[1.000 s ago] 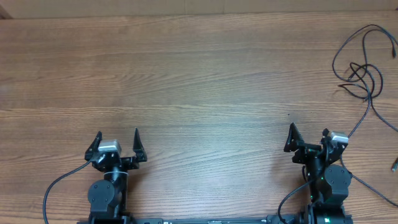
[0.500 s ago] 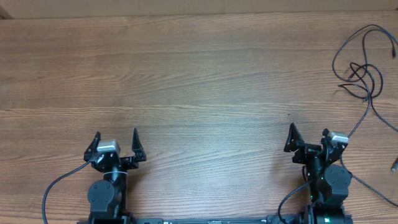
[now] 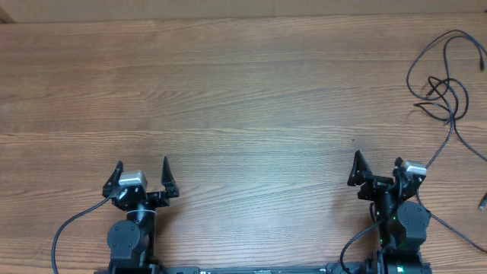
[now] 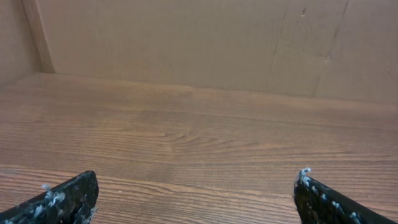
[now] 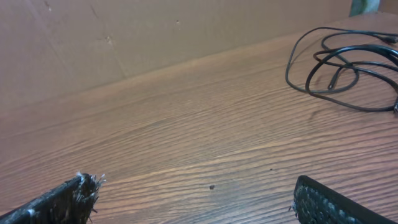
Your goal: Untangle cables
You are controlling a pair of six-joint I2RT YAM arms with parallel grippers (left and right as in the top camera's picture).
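Observation:
The thin black cables [image 3: 445, 84] lie loosely looped together at the far right of the wooden table [image 3: 243, 99], with strands trailing toward the right edge. They also show at the upper right of the right wrist view [image 5: 348, 65]. My left gripper [image 3: 143, 173] is open and empty near the front left. My right gripper [image 3: 377, 169] is open and empty near the front right, with a cable strand running past it. In the left wrist view my left fingertips [image 4: 196, 196] frame bare wood. In the right wrist view my right fingertips [image 5: 196, 196] frame bare wood.
A brown cardboard wall [image 4: 199, 43] runs along the back of the table. A thicker black wire [image 3: 72, 228] curves from the left arm's base. A small dark speck [image 5: 212, 186] sits on the wood ahead of the right gripper.

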